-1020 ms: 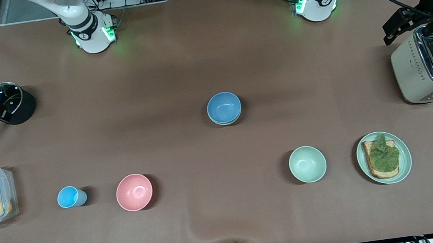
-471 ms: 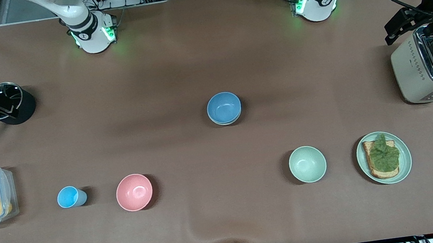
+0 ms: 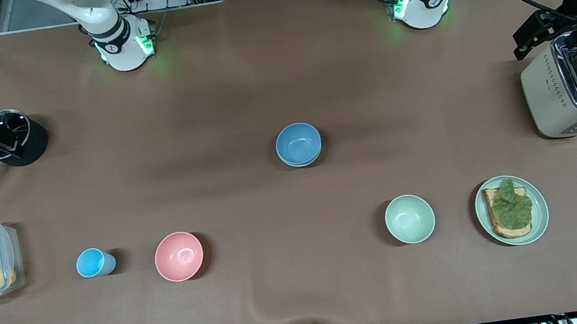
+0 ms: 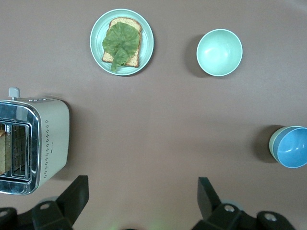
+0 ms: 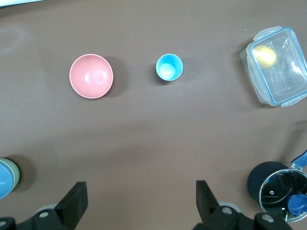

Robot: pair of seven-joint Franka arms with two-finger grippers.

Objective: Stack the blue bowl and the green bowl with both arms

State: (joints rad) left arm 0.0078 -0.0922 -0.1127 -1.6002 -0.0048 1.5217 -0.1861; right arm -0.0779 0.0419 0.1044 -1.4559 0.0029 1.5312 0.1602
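The blue bowl [image 3: 298, 143] already sits in the green bowl [image 4: 272, 143], mid-table, well off every edge. We judge the stack done, so both arms keep clear. The left gripper [image 4: 142, 189] hangs beside the toaster [image 3: 547, 94] and the right gripper [image 5: 139, 191] over the pot [image 3: 32, 141], both with jaws wide apart.

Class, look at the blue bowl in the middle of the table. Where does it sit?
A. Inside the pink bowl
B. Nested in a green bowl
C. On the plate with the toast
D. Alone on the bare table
B: a sage green bowl's rim shows under the blue bowl.
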